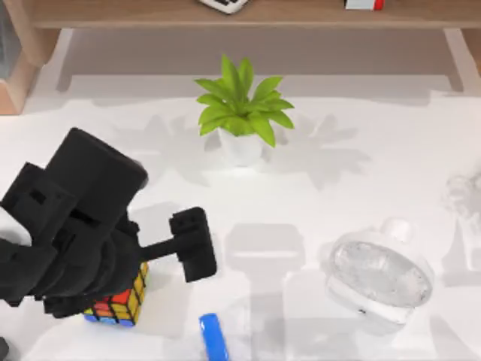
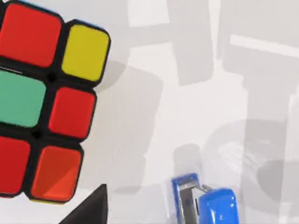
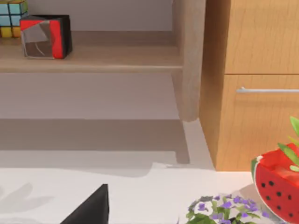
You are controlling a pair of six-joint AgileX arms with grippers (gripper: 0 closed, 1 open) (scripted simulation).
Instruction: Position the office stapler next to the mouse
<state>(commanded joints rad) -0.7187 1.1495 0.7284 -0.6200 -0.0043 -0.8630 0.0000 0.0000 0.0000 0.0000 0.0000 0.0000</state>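
1. The left arm (image 1: 71, 226) is over the left part of the table (image 1: 376, 173), and it covers a part of the puzzle cube (image 1: 120, 301) from above.
2. The left gripper (image 1: 192, 244) hangs above the table to the right of the cube, and whether it is released or clenched, I cannot tell.
3. It holds nothing that can be seen.
4. The stapler (image 1: 213, 336) is bright blue and narrow. It lies flat on the table near the front edge, to the right of the cube and apart from it.
5. In the left wrist view, the stapler (image 2: 203, 203) shows a metal strip on its top, and the cube (image 2: 44, 102) shows red, yellow, green and orange squares.
6. A potted plant (image 1: 240, 109) with green leaves stands in a white pot in the middle of the table, well behind the stapler.
7. A clear glass-like object (image 1: 379, 278) lies on the right part of the table, well apart from the stapler.
8. The right wrist view shows a wooden shelf (image 3: 93, 58) with a red and black box (image 3: 46, 36) on it, and a wooden cabinet (image 3: 252, 84) with a metal handle (image 3: 267, 90).
9. In this view there is also a red pot like a watermelon (image 3: 278, 182) and small purple flowers (image 3: 219, 207).
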